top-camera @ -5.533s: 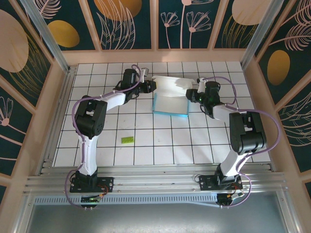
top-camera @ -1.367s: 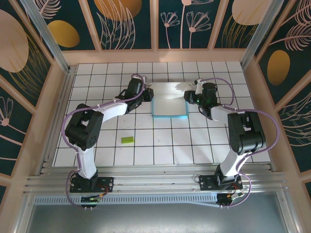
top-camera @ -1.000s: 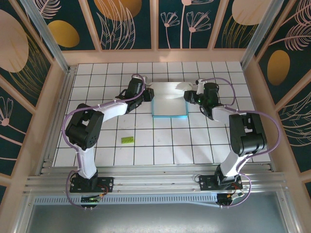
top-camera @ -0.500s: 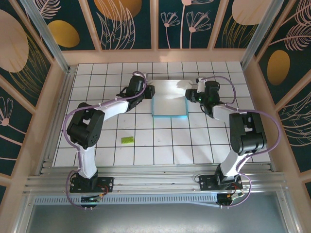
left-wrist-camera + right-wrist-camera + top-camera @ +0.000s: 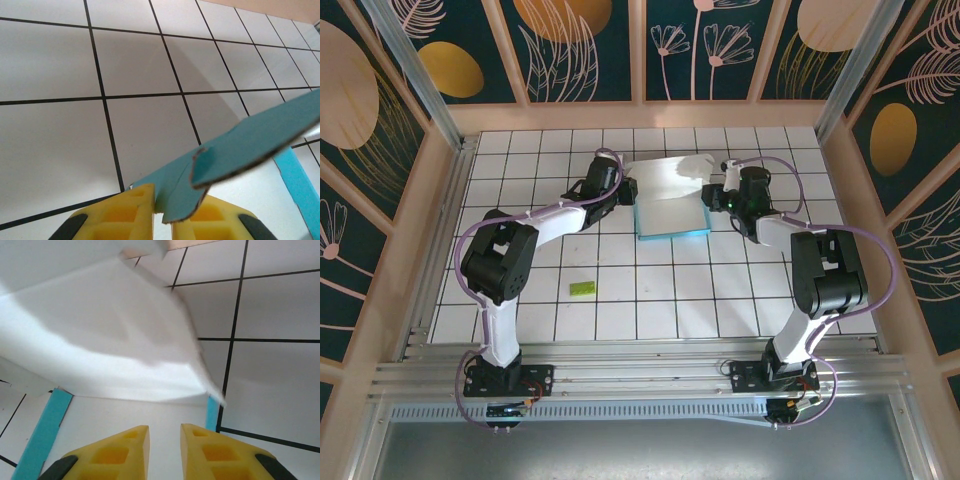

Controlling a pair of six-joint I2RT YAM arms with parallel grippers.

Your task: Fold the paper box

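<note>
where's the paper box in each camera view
Top external: the paper box sits at the far middle of the tiled table, between the two wrists, with a white flap raised behind it.
Left wrist: the paper box is a blue flap running from bottom centre to the right edge.
Right wrist: the paper box spreads white across the upper left, with blue walls below.
Shared landmark: the table's black grid lines.

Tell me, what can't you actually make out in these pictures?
Top view: the paper box has its far part hidden under its own raised white flap; the green piece is too small to identify.
Left wrist view: the left gripper is cut off by the bottom edge.
Right wrist view: the flap above the right gripper is blurred.
</note>
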